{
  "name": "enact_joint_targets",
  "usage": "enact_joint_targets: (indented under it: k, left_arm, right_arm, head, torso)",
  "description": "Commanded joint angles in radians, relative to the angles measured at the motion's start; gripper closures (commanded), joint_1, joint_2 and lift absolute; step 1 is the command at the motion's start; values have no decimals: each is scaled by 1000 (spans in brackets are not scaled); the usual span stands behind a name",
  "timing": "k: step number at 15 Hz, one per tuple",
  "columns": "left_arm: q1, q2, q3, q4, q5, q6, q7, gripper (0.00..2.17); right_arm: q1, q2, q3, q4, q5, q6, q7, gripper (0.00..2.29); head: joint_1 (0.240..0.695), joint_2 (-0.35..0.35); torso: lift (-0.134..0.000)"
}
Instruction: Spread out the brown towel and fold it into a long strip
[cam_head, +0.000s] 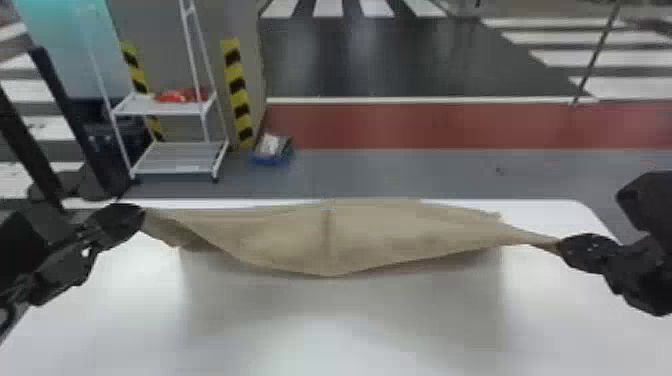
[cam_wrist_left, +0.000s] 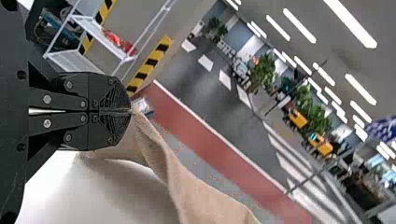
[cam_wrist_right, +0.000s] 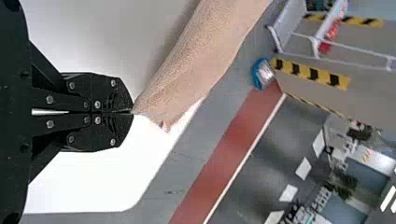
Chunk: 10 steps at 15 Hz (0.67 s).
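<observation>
From above, the head view looks forward and down over the white tabletop (cam_head: 320, 345); wrist views face outward, close behind left gripper (cam_head: 139, 219) and right gripper (cam_head: 562, 245); all share the two-shelf rack (cam_head: 175, 159)

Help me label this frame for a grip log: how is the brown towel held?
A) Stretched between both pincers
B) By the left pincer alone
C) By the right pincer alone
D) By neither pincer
A: the brown towel spans from the left pincer to the right pincer, each shut on one end of it.
</observation>
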Motion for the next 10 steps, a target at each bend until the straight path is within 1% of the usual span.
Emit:
enact_joint_targets:
  k: [1,2,3,4,5,6,7,8,9,10]
  left_arm:
    - [150,3,25,49,28,-159,6,2142]
    - [199,6,30,68,31,-214,-8,2142]
    - [220,12,31,80,29,-254,-20,2142]
    - [240,29,36,91,29,-267,-54,2142]
    - [248,36,50,94,28,-279,-106,2142]
    - [251,36,68,92,33,-310,-150,2142]
    - [263,39,88,89,34,-313,-176,2142]
    - [277,52,109,91,33,-316,-192,2142]
    - [285,56,126,91,37,-319,-212,2142]
    - [288,58,145,89,51,-334,-244,2142]
  right_arm:
    - [140,-1,3,-11,31,-96,24,1511]
    - [195,-7,-3,-11,44,-139,52,1511]
    - [225,-11,-10,-12,48,-151,72,1511]
    - [257,-17,-24,-14,50,-173,96,1511]
    - [284,-18,-41,-21,50,-194,113,1511]
    - [306,-17,-60,-34,48,-216,142,1511]
    - [330,-17,-73,-41,48,-219,168,1511]
    - [353,-15,-93,-49,48,-246,182,1511]
    - [370,-12,-115,-60,47,-255,185,1511]
    - [383,-9,-153,-70,41,-271,210,1511]
  head:
    - [673,30]
    - [695,32]
    - [695,35]
    - [695,34]
    - [695,31]
    - [695,27]
    - [695,24]
    - [695,27]
    - [695,27]
    - [695,39]
  torso:
    - [-123]
    - [-123]
    - [-123]
    - [-123]
    - [-123]
    - [-123]
    - [-123]
    - [-123]
    - [-123]
    - [-123]
